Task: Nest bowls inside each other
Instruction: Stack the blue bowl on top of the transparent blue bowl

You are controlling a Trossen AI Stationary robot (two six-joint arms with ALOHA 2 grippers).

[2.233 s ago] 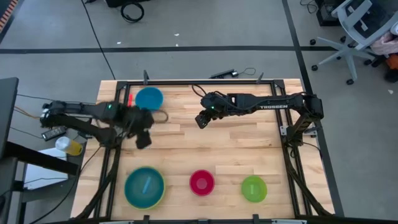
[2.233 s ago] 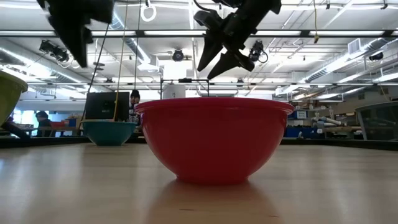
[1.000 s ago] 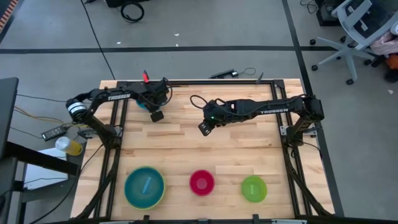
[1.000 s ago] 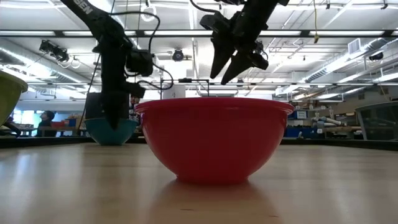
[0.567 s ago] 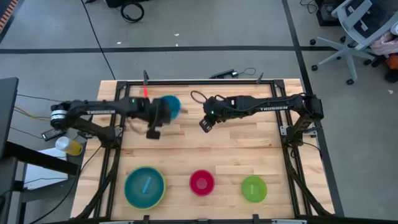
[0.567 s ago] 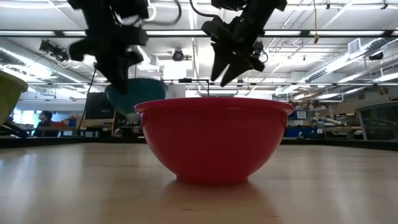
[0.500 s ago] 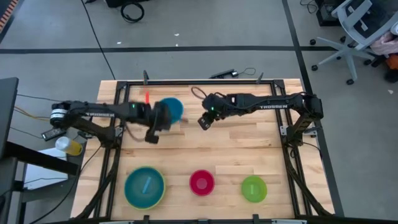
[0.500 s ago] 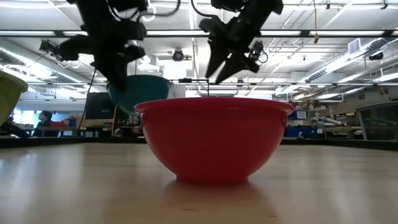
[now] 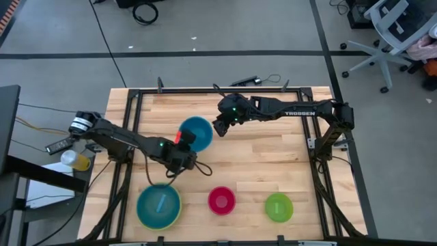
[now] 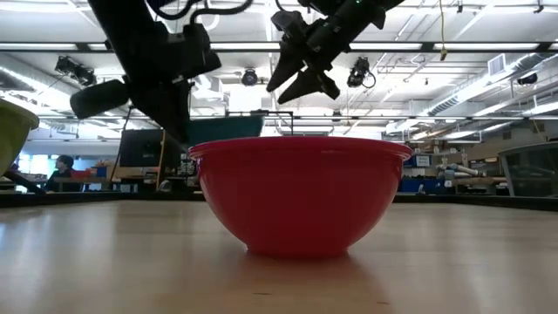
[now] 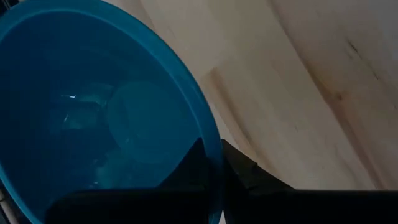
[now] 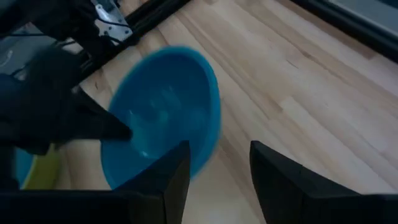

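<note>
Bright blue round plastic bowl (image 9: 196,132) was lifted mid-table. Pale blue bowl (image 9: 159,203) sat nested in yellow-green bowl (image 9: 177,214); magenta-red bowl (image 9: 221,199) and small green bowl (image 9: 278,207) stood apart along the front.

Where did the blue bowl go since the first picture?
The left tool grabbed the bright blue bowl at the table's far edge, lifted it and carried it toward the middle. The right tool stayed open nearby. The red bowl, green bowl and yellow-green bowl stayed put.

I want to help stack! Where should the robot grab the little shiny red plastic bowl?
Probably by its thin rim. The small red plastic bowl sits upright and open on the wooden table, with curved, sloping sides. Come straight down from above, one finger inside the rim and one outside.
</note>
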